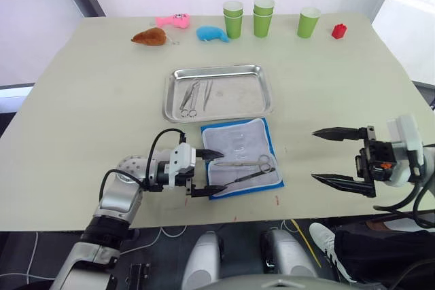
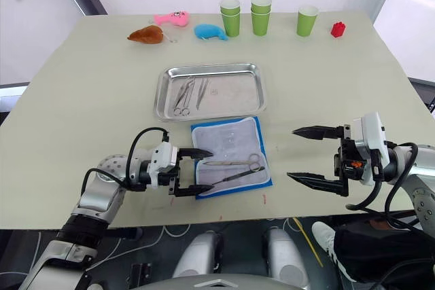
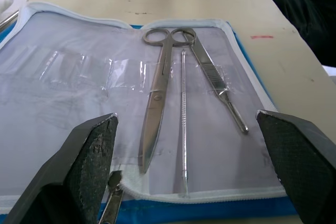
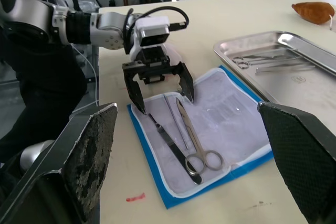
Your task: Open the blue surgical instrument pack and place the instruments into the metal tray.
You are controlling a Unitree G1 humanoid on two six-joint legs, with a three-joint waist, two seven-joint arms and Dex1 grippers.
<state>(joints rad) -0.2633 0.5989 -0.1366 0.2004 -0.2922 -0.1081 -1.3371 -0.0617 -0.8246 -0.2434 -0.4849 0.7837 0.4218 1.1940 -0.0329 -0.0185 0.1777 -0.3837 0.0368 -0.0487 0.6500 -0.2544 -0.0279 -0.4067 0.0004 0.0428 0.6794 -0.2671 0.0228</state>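
Now I hold my left end effector [image 1: 204,172] spread at the open blue surgical instrument pack [image 1: 241,156], centre frame below the metal tray [image 1: 217,91]; the right end effector [image 1: 333,156] hangs spread. Risk: closing on lining drags remaining instruments [image 1: 246,168] off.

The tray [image 3: 6,1] is cut off at the left wrist view's edge, only a corner being seen. A tool tip [image 3: 111,203] is partly hidden by a finger [image 3: 84,166]. Tools in the tray [image 1: 194,94] are small but can be told apart.
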